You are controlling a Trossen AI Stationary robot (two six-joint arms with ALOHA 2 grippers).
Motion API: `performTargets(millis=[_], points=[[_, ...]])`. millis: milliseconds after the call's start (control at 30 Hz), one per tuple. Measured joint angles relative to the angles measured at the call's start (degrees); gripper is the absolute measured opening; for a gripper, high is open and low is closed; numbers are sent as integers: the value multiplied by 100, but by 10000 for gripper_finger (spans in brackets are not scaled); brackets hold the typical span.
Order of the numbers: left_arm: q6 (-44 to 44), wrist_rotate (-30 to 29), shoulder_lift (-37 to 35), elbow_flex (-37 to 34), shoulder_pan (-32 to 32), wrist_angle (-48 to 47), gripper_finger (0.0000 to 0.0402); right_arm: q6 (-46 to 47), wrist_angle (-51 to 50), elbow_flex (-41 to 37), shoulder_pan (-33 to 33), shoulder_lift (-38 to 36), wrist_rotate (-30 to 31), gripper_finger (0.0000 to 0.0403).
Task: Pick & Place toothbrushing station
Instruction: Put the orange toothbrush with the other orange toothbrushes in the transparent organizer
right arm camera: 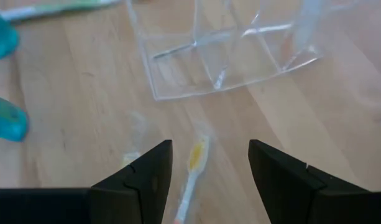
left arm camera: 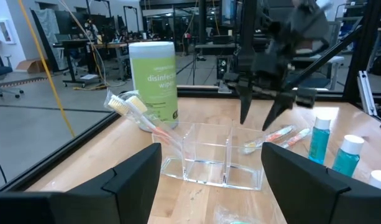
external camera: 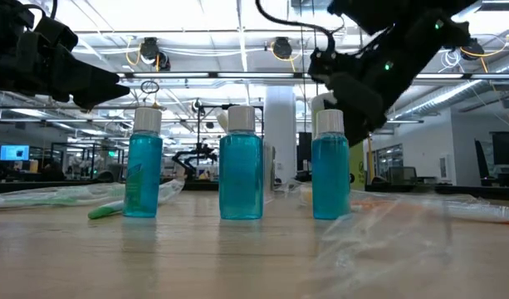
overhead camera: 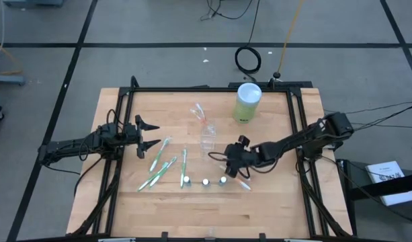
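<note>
Orange-and-white toothbrush (right arm camera: 191,174), a thin plastic rod in clear wrapping, lying on the wooden bench (overhead camera: 273,202) just right of centre in the high view, directly beneath the right end effector (right arm camera: 209,177); its long axis runs between the spread fingers, toward the clear, compartmented plastic organiser (right arm camera: 221,56) just beyond. The right arm is much nearer. Three small blue bottles (overhead camera: 205,181) with white caps stand beside it. The left end effector (overhead camera: 149,135), also spread, waits at centre left over green toothbrushes (overhead camera: 162,168).
</note>
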Motion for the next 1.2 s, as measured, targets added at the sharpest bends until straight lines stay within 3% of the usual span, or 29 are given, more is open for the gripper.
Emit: performTargets(millis=[500,767,967,1200], points=[[0,0,-2,0,0,-2,285,111,301,0,-181,835,-84,203],[0,0,0,0,0,0,285,256,335,7,-569,824,-898,203],[0,0,0,0,2,0,285,240,331,7,-620,824,-926,202],[0,0,-1,0,0,-2,285,227,318,7,-623,829,-898,162]])
